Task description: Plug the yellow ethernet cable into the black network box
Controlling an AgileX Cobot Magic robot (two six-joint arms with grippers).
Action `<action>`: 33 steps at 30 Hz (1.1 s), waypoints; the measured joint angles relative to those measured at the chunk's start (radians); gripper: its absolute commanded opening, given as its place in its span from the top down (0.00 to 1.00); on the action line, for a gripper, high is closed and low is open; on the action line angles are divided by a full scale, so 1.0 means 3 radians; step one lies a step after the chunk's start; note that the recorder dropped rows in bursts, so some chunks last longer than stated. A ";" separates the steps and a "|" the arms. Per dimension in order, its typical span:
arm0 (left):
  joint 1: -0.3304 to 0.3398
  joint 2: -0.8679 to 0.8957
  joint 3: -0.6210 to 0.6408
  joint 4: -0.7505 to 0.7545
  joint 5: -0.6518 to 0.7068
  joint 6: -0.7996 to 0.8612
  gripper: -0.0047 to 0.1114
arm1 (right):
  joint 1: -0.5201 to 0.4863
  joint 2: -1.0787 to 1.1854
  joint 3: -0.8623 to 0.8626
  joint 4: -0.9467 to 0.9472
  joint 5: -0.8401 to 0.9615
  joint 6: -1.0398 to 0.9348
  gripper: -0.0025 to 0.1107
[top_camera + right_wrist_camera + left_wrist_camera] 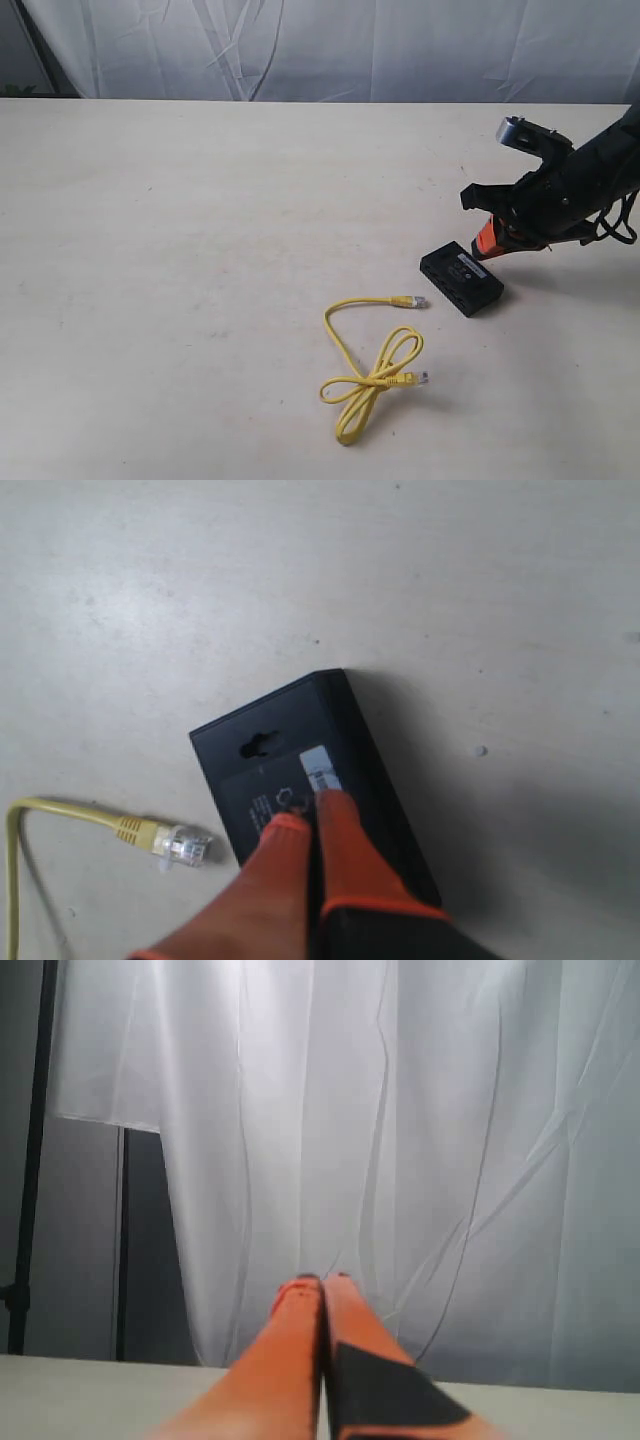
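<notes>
The black network box (461, 279) lies flat on the table at the right, and the right wrist view shows its pale label strip (319, 767). My right gripper (483, 243) hovers just over the box's far end, its orange fingers (345, 835) pressed together, shut with nothing between them. The yellow ethernet cable (372, 367) lies loosely looped in front of the box, one clear plug (419, 301) close to the box's near side; that plug (182, 846) also shows in the right wrist view. My left gripper (321, 1282) is shut and empty, aimed at the curtain; it does not appear in the exterior view.
A pale table (180, 250) stretches across the scene. A white curtain (330, 45) hangs along its far edge, with a dark stand (30, 1150) at the side in the left wrist view.
</notes>
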 measured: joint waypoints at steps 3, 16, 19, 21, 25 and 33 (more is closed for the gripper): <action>0.0000 0.0000 -0.0169 0.0000 0.0053 0.0000 0.96 | 0.0000 0.0000 0.0000 0.0000 0.0000 0.0000 0.98; 0.0000 0.0621 -0.0965 0.0200 0.1054 0.0000 0.96 | 0.0000 0.0000 0.0000 0.0000 0.0000 0.0000 0.98; 0.0000 0.0821 -0.1128 0.0242 0.1301 0.0000 0.96 | 0.0000 0.0000 0.0000 0.0000 0.0000 0.0000 0.98; 0.0000 0.0971 -0.1240 0.0276 0.1524 0.0000 0.96 | 0.0000 0.0000 0.0000 0.0000 -0.0006 0.0000 0.98; 0.0000 0.1249 -0.1415 0.0310 0.1913 0.0000 0.96 | 0.0000 0.0000 0.0000 0.0000 -0.0013 0.0000 0.98; 0.0000 0.1668 -0.1538 0.0319 0.2266 0.0000 0.96 | 0.0000 0.0000 0.0000 0.0000 -0.0013 0.0000 0.98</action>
